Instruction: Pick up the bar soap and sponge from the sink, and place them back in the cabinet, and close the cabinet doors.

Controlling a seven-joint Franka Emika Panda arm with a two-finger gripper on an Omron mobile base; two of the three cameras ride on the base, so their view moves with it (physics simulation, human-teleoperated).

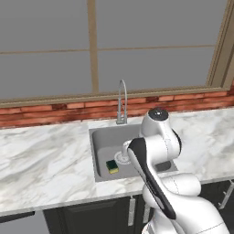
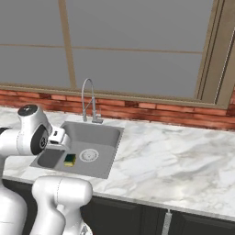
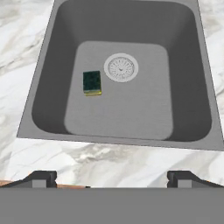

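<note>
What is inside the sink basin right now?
The sink holds the sponge, green face up, lying beside the round drain. No pink soap shows on the basin floor in the hand view; the arm covers part of the basin in both base views.

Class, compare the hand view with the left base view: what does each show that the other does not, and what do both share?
Hand view alone: the gripper, open, its fingertips spread wide at the bottom, above the sink.

Left base view alone: the chrome faucet, the brick ledge, the window and the dark lower cabinets.

Both: the grey sink, its round drain, the sponge green face up beside the drain, and the marble counter.
</note>
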